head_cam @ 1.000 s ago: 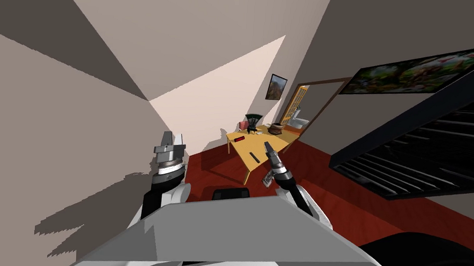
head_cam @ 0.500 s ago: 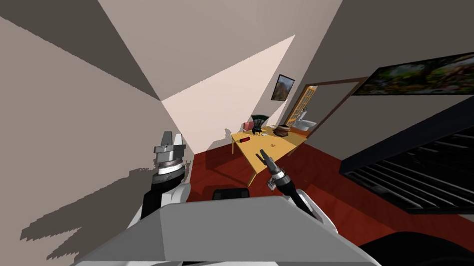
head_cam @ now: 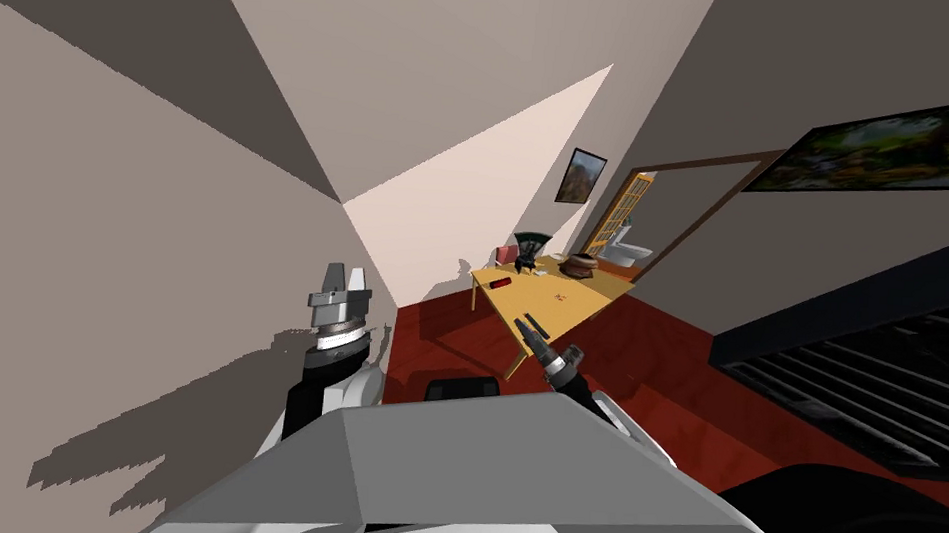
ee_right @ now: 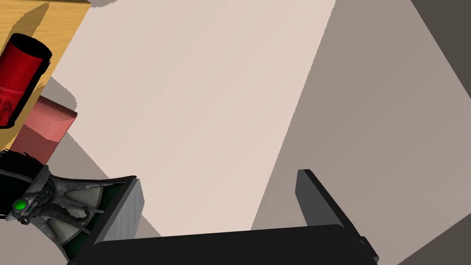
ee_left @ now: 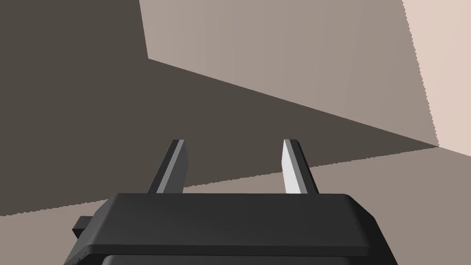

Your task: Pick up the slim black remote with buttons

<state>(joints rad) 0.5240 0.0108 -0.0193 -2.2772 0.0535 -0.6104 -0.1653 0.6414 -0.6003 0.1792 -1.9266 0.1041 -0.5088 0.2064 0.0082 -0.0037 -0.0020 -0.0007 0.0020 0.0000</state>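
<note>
Table (head_cam: pixel 583 301): one red cylinder (head_cam: pixel 501 283); a dark winged figure; a brown bowl.

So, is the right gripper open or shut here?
Open: on the right gripper, the fingers stand wide apart, nothing between them.

Light was directional and fairly bright. Beyond the left gripper (head_cam: pixel 346 271) a pale wedge crossed the wall (head_cam: pixel 445 217); a dark, jagged-edged shadow (head_cam: pixel 217 387) lay beside that gripper. Straight walls splayed toward the corners.
</note>
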